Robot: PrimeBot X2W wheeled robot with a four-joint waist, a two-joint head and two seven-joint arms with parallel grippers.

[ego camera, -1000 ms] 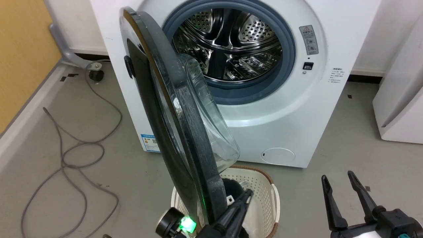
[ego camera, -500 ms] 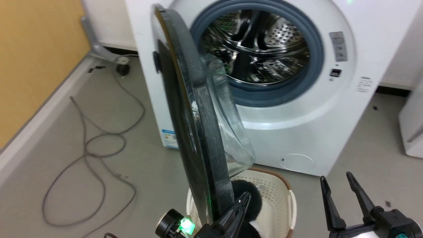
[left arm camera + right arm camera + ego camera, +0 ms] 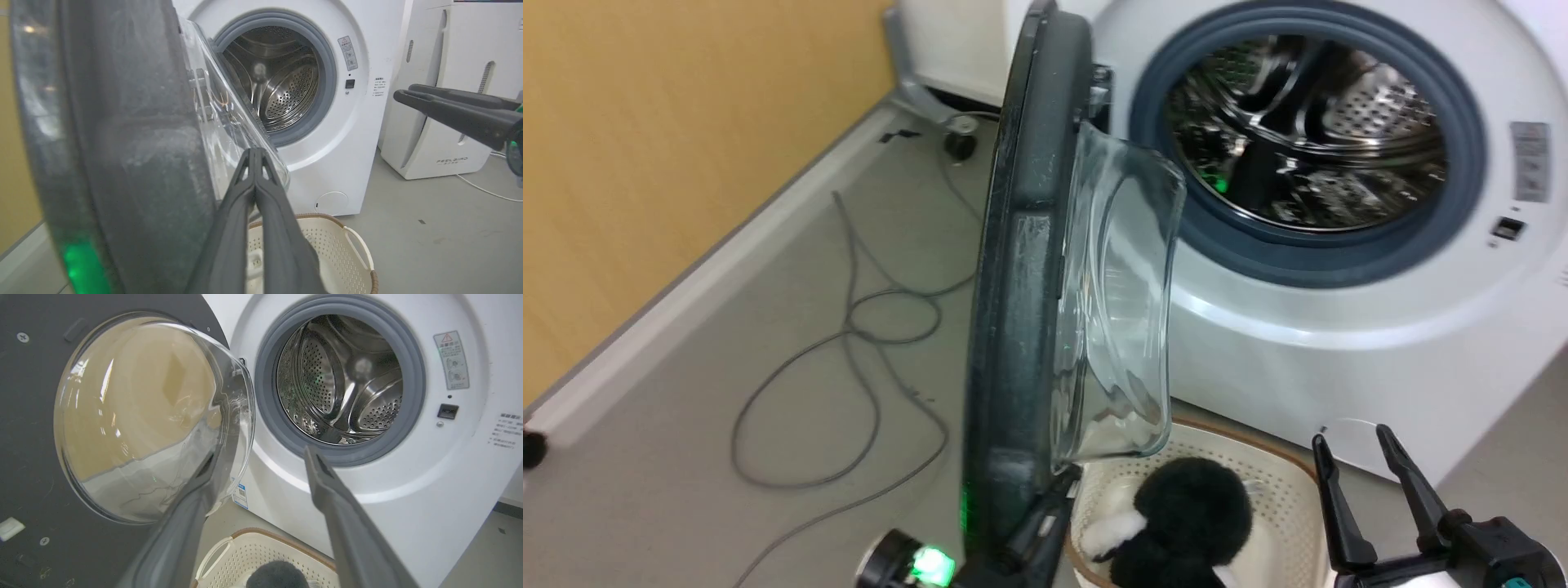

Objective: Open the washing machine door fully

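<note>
Low beside the dark grey inner rim of the large round glossy black washing machine door [image 3: 1013, 286], the left pincer [image 3: 255, 154] has its long dark fingers pressed together, gripping nothing. Whether it touches the rim is unclear. Just under it sits a cream perforated plastic basket [image 3: 1286, 498] holding a black fluffy bundle [image 3: 1188, 514] and something white. The door stands edge-on, swung well out from the big white front-loading washing machine [image 3: 1339, 343]. The right pincer [image 3: 1349, 435] is spread wide and empty, raised at the lower right, fingers pointing toward the machine.
</note>
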